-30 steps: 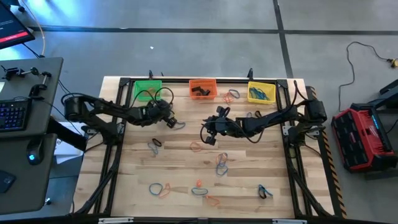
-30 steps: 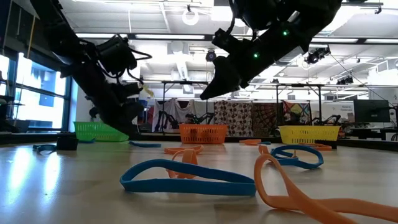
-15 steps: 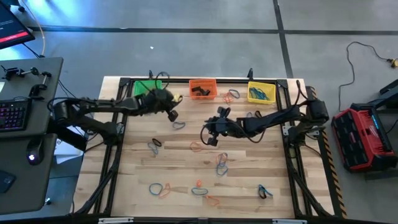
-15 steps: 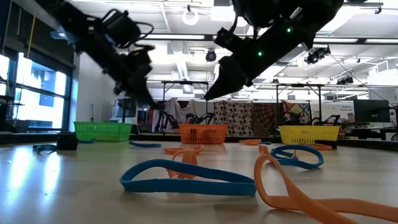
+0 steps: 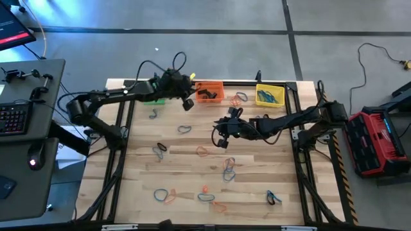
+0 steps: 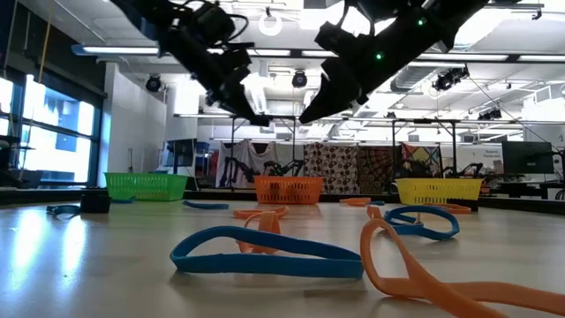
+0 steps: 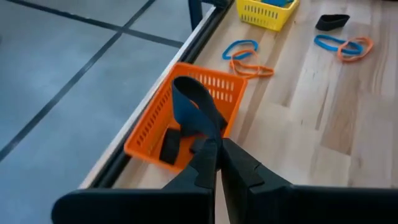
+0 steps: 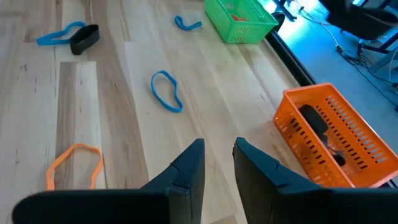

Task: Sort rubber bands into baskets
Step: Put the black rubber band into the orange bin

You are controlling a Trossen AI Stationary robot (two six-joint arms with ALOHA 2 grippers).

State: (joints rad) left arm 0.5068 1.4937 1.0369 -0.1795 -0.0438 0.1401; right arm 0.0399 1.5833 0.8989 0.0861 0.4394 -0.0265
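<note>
a dark band (image 7: 194,112) is gripped in the closed left tool (image 7: 214,163) over the orange basket (image 5: 209,90). the right tool (image 8: 219,163) is parted and empty. many bands (image 5: 228,168) are left scattered on the surface (image 5: 257,186).

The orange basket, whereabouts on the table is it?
In the high view the orange basket sits at the table's far edge, between the green basket and the yellow basket. The left hand hangs just beside it, pinching a black band.

A robotics lab or workshop: polished grey concrete floor (image 5: 192,38), wooden counter (image 5: 192,173) in a black frame, keyboard (image 5: 11,117) on a side desk, red toolbox (image 5: 376,142), exposed ceiling ducts (image 6: 265,84).
</note>
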